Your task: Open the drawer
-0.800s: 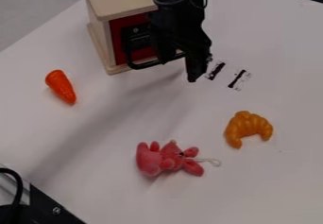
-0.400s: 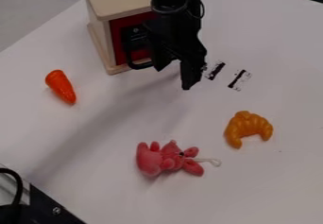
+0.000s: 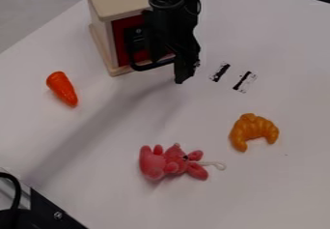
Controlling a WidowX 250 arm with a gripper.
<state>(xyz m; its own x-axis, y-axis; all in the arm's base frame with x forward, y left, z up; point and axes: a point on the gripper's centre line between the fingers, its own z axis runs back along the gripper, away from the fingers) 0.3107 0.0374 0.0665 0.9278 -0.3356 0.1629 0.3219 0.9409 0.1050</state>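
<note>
The step in hand was judged to be the approach to the handle (image 3: 145, 67), with the drawer (image 3: 120, 38), seemingly shut, set in the wooden box (image 3: 119, 6) at 11 o'clock. The tool (image 3: 168, 71) was held beside the handle, near 12 o'clock, its fingers apart; whether the bar was touched could not be told. For the next move, the bar would need to be hooked or gripped, then drawn away from the box.

On the white table (image 3: 116, 165), the carrot (image 3: 62, 89) was placed near 9 o'clock, the pink toy (image 3: 171, 163) at 6 and the croissant (image 3: 253, 130) at 4, with 2 dark marks (image 3: 243, 81) printed at 2. Beyond, grey floor (image 3: 32, 10) was seen toward 10 to 11 o'clock.
</note>
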